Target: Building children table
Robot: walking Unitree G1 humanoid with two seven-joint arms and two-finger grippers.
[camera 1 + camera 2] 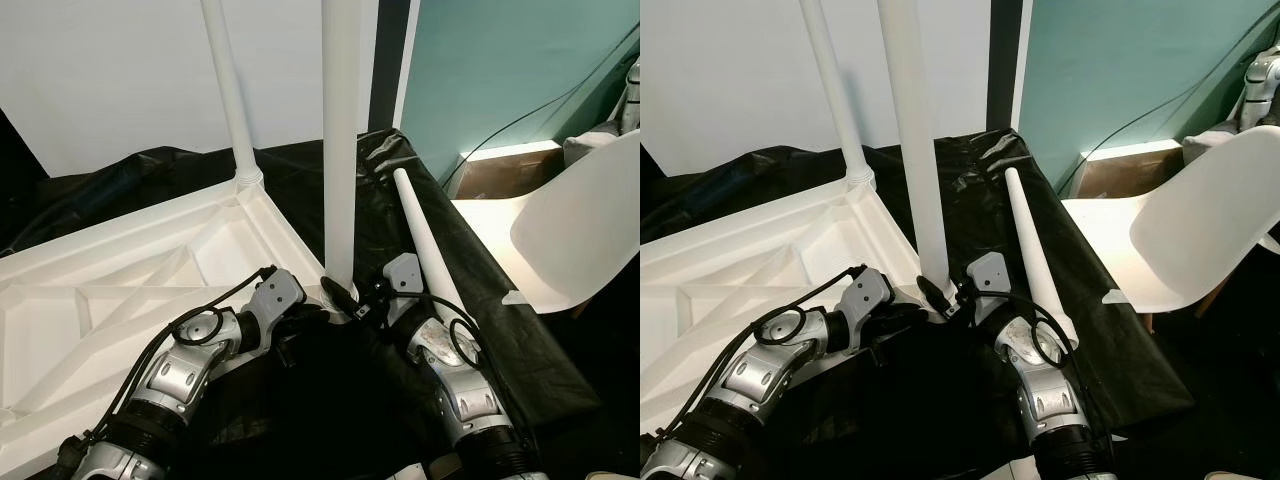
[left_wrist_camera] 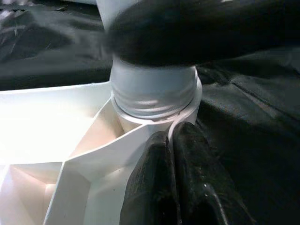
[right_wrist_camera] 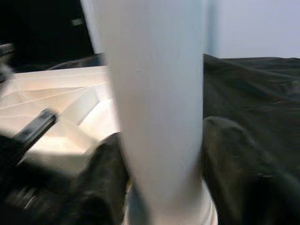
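Note:
The white children's table top [image 1: 120,290] lies upside down on a black cloth. One white leg [image 1: 228,90] stands in its far corner socket. A second leg [image 1: 340,140] stands upright in the near corner, its threaded base [image 2: 154,93] sitting in the socket. My right gripper [image 1: 345,298] is shut on this leg just above the socket, a black finger [image 3: 229,154] on each side of the leg [image 3: 154,103]. My left gripper [image 1: 310,312] is shut, its fingers [image 2: 154,183] pinching the table's rim between them beside the corner socket. A third leg [image 1: 425,240] lies loose on the cloth to the right.
A white chair [image 1: 570,230] stands close on the right, past the cloth's edge. Behind it sits a brown cardboard box [image 1: 505,170] against a teal wall, with a cable hanging across. A white wall is behind the table.

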